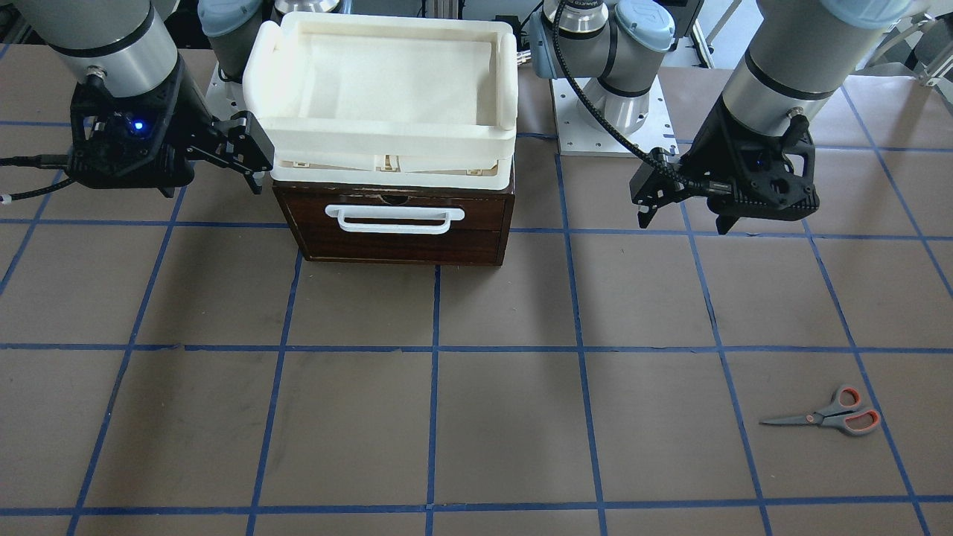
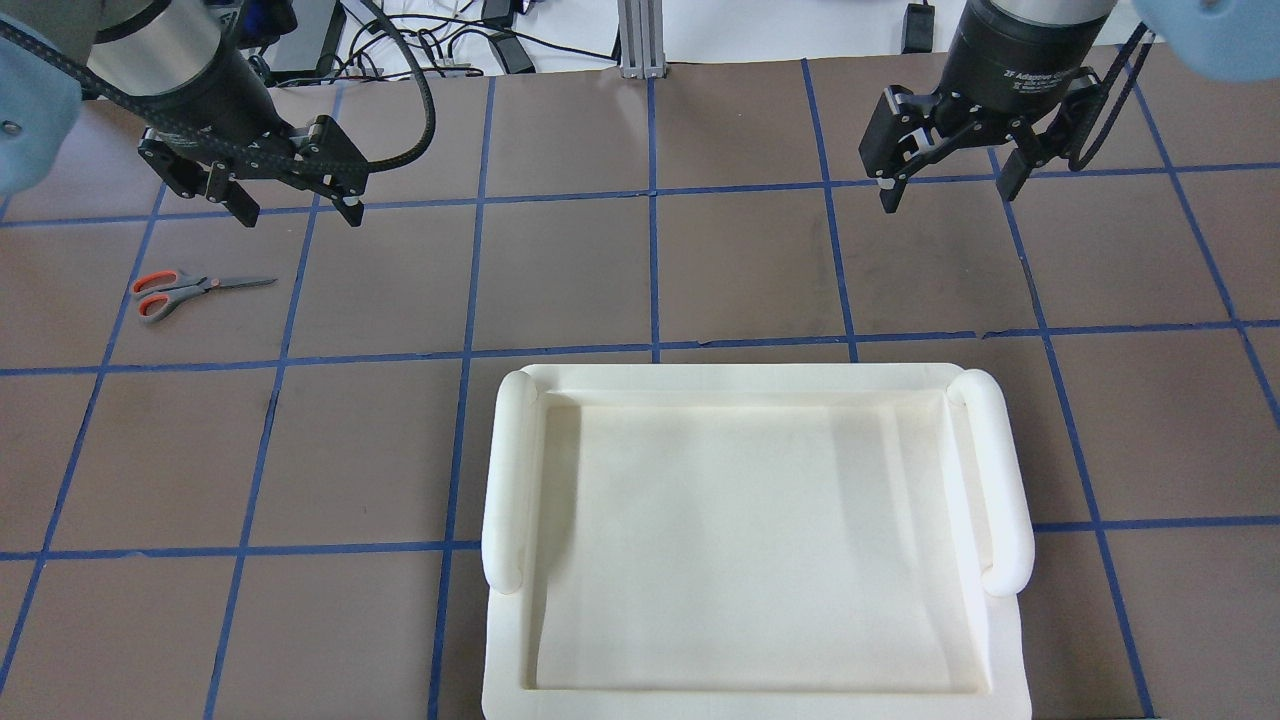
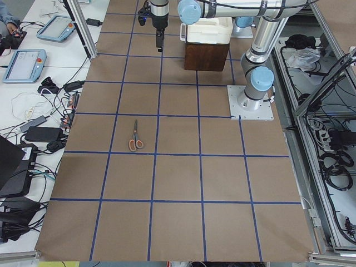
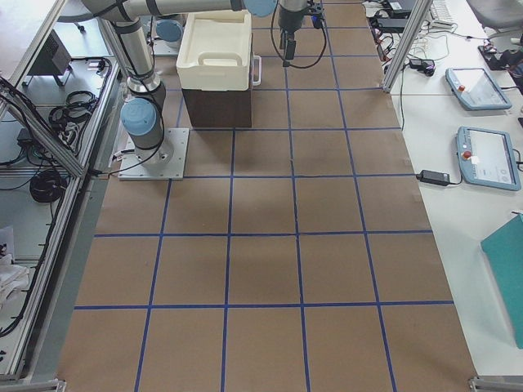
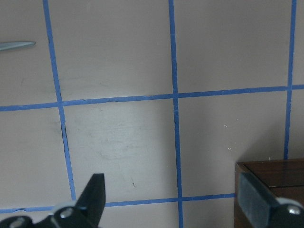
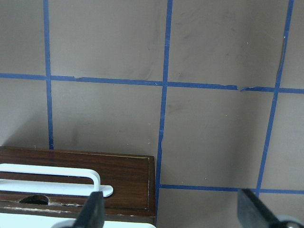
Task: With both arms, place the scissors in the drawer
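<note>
One camera looked down from the operators' side of the table (image 1: 476,417), another from the opposite side, two along it from either end. Both close wrist cameras caught the drawer (image 5: 280,173).

Brown table (image 1: 357,424), blue tape grid (image 1: 521,348). Scissors (image 1: 828,417) flat and shut on the robot's left side — well apart from the drawer (image 1: 394,231), which stands at the robot's end

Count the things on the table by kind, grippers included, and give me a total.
Scissors: 1
Wooden drawer: 1
Cream-white tray: 1
Grippers: 2, the left gripper and the right gripper, both open
Total: 5
</note>
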`<state>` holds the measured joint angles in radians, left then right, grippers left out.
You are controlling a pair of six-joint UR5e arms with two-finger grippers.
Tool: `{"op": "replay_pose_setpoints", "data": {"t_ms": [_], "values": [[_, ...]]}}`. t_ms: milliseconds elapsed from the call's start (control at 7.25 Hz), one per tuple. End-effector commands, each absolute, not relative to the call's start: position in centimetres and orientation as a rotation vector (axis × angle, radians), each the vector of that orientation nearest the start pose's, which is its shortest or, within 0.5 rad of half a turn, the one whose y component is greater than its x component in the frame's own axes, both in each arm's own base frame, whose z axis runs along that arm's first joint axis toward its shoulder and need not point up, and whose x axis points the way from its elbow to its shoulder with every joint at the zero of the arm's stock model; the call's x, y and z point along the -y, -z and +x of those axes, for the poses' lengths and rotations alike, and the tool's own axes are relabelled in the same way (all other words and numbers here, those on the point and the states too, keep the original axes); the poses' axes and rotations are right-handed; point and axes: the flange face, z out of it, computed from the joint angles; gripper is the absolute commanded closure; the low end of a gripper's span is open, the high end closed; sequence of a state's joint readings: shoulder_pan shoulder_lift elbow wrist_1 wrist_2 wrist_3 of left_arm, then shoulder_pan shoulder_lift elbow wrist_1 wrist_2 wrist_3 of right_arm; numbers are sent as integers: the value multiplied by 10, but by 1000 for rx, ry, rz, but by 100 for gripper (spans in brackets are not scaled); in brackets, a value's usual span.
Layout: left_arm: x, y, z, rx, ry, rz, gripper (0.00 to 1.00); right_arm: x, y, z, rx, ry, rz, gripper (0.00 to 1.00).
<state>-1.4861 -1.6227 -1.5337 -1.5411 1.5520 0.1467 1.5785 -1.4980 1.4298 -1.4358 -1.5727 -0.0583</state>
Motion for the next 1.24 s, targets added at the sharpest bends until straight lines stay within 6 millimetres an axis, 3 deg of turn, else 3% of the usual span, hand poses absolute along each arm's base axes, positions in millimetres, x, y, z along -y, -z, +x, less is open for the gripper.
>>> {"op": "replay_pose_setpoints", "data": {"t_ms": [0,138,414,690,828,966,1103], "values": [[528,-478,-90,-3163,18,145,0,516,-509,137,-3131,-79,-103,0],[528,-475,-89,-3163,15,146,0,516,-511,138,-3122,-55,-100,0],[532,-474,-89,-3158,53,144,0,509,-521,139,-3122,-26,152,0],[528,-462,-90,-3162,18,165,0,511,-517,139,-3114,-22,291,0],[525,-455,-90,-3164,-3,199,0,518,-510,145,-3057,-16,648,0],[528,-455,-89,-3153,22,232,0,522,-500,167,-3016,-9,840,0],[540,-450,-71,-3136,44,335,0,526,-491,191,-2951,25,1041,0]]}}
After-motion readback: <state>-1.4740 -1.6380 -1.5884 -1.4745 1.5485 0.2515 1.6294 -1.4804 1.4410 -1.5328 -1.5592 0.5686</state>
